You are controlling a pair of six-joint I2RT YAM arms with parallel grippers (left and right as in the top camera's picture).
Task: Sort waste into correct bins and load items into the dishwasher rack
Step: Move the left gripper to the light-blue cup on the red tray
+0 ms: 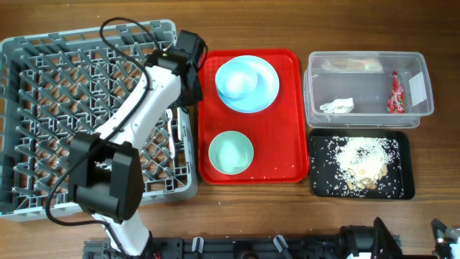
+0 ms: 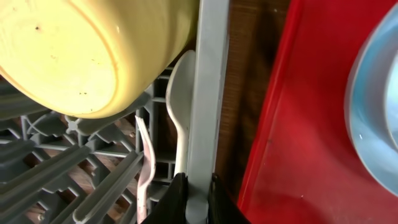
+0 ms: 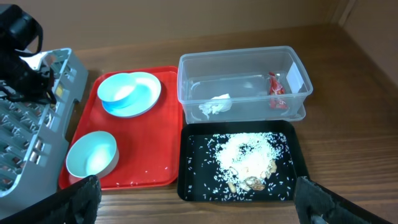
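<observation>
Upper centre overhead, the left gripper (image 2: 196, 202) is hanging at the dishwasher rack's (image 2: 208, 74) right wall, likely shifting the rack. Its grip cannot be told. The right gripper (image 3: 196, 202) is idling, spread wide.

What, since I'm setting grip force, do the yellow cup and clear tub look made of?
Yellow cup: likely hard plastic or melamine, smooth, softly shiny, evenly coloured with tiny specks. Clear tub: thin glossy plastic; its contents show through the walls.
</observation>
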